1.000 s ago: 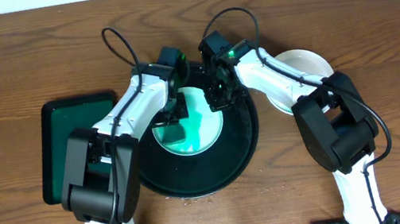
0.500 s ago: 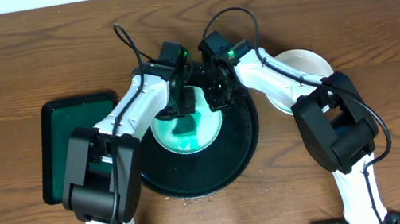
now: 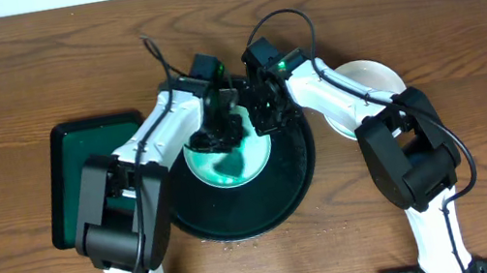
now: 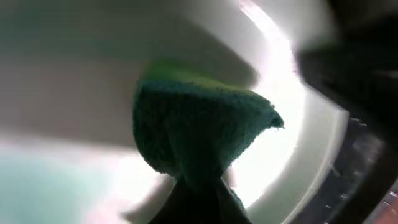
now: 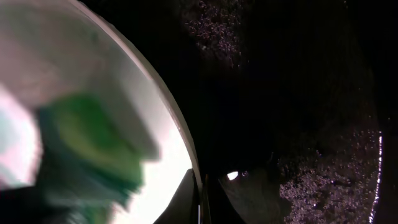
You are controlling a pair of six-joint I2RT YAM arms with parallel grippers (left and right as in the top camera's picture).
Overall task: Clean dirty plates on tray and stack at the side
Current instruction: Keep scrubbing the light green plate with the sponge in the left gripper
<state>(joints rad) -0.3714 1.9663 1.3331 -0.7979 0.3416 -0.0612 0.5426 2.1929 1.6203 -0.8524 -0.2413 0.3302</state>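
A pale mint-green plate (image 3: 232, 166) lies in the black tray (image 3: 300, 181). My left gripper (image 3: 220, 130) is shut on a green and yellow sponge and presses it on the plate's middle. My right gripper (image 3: 262, 119) is shut on the plate's right rim (image 5: 180, 134), one finger inside the rim and one outside, over the tray floor (image 5: 298, 93). The sponge shows blurred in the right wrist view (image 5: 87, 155). A white plate (image 3: 371, 77) sits on the table right of the tray, partly under my right arm. A third plate is not in view.
A smaller dark green rectangular tray (image 3: 92, 170) lies left of the black tray. Both arms reach in over the tray's far side and nearly meet there. The tray floor carries fine specks (image 5: 323, 168).
My left gripper has carried the sponge from the plate's left part across to its middle. My right gripper has stayed on the rim.
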